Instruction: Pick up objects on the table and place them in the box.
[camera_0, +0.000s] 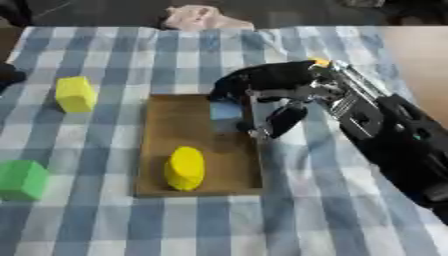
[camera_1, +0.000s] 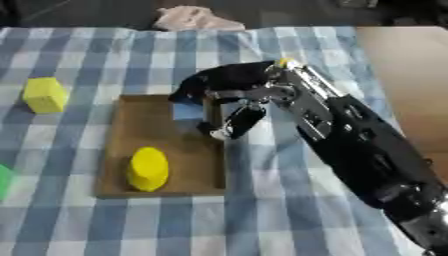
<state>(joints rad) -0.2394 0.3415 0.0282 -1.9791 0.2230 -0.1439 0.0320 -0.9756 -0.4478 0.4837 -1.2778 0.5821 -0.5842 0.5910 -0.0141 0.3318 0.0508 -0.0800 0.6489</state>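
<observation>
My right robot hand (camera_0: 267, 95) hangs over the box's (camera_0: 157, 150) far right corner, fingers open round a blue block (camera_0: 225, 110). A yellow piece (camera_0: 185, 168) already lies inside. I should clear the rim as I pull away.

Right robot hand (camera_0: 262, 92) over box (camera_0: 157, 150) far corner, fingers open around blue object (camera_0: 226, 110); yellow oval (camera_0: 185, 168) inside; yellow block (camera_0: 75, 93), green block (camera_0: 21, 179) left on table (camera_0: 332, 210).
</observation>
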